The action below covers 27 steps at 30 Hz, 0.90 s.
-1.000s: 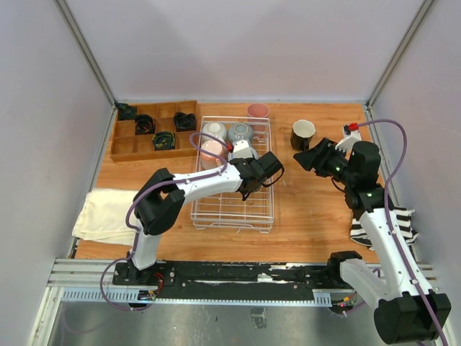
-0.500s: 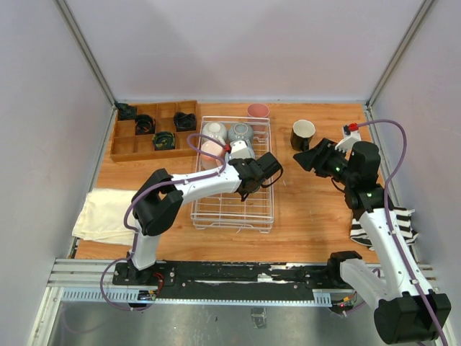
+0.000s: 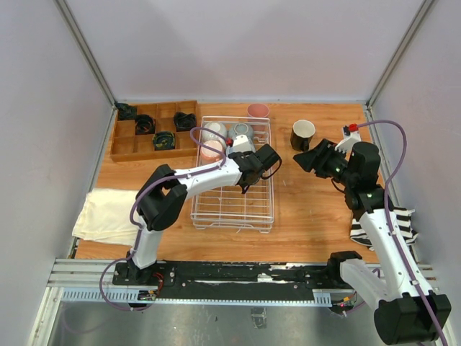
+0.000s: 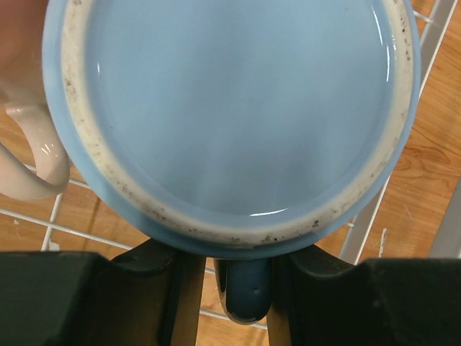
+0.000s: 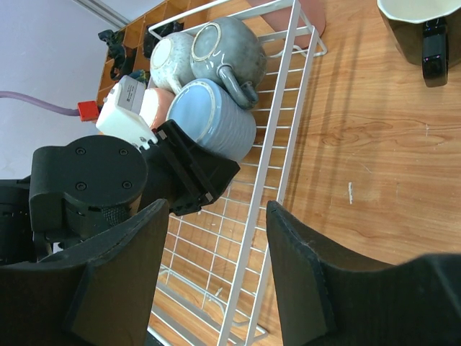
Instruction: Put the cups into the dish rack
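- While its wrist hangs over the middle of the dish rack (image 3: pixel 270 210), the left gripper (image 4: pixel 243 277) has its jaws parted on either side of the light blue cup's (image 4: pixel 230 115) handle. A sliver of gap shows on each side, so nothing is pinched.
- That cup stands upside down on the wire floor by the rack's right wall. It is glossy blue with a speckled, unglazed foot ring.
- Just left of it sits the pale pink cup (image 5: pixel 155 105), its curved handle near the blue rim.
- To the right of the rack, over the bare wooden table (image 3: pixel 317 216), the right gripper (image 5: pixel 215 231) hovers with its fingers spread wide, holding nothing.
- At the rack's far end, the white cup (image 5: pixel 169 58) and the grey-green cup (image 5: pixel 230 47) rest side by side with their bases showing.
- Right of the rack, on the table, the black cup (image 3: pixel 302 134) stands upright and shows a pale inside.
- Just past the rack's far edge stands the pink tumbler (image 3: pixel 258 110).
- Far left, the wooden tray (image 3: pixel 126 148) holds small black coiled objects (image 3: pixel 163 140) in several compartments.
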{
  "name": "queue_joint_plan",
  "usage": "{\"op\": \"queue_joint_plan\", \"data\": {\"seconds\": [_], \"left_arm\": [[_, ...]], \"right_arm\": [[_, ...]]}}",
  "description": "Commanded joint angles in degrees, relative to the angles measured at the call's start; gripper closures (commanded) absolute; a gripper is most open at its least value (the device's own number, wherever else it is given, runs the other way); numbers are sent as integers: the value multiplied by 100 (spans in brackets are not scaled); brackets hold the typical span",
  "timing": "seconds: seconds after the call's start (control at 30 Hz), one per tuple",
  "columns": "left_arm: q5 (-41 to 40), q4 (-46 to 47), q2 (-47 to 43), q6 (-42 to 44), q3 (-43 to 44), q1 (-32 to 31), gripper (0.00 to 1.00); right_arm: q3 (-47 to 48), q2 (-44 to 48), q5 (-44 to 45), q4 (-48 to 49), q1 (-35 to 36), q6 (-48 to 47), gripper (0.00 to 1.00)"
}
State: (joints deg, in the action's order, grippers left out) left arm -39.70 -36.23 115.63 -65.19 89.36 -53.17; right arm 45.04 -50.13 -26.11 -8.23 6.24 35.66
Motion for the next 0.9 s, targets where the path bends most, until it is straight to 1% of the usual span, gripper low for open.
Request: {"op": "queue_joint_plan", "data": {"seconds": [0.0,0.17,0.37,0.63,0.73,0.87], "left_arm": [[60,195,149,255,194,112,62],[106,159,195,288,239,131,58],[170,223,-76,142,35,116,52],[13,330,-503,146,-189,61,50],[83,359,-614,97,-291,56,50],[140,481,-792,114,-510,43,49]], "right_arm": [[-11,74,-35,-49,114,-107,42],[-11,58,-35,-47,113,-98,42],[21,-11,-35,-41,114,-111,42],[255,-366,-38,-21,114,-33,40],[471,-634,-70,-75,112,-53,39],[824,-907,109,-189,103,-162,36]]}}
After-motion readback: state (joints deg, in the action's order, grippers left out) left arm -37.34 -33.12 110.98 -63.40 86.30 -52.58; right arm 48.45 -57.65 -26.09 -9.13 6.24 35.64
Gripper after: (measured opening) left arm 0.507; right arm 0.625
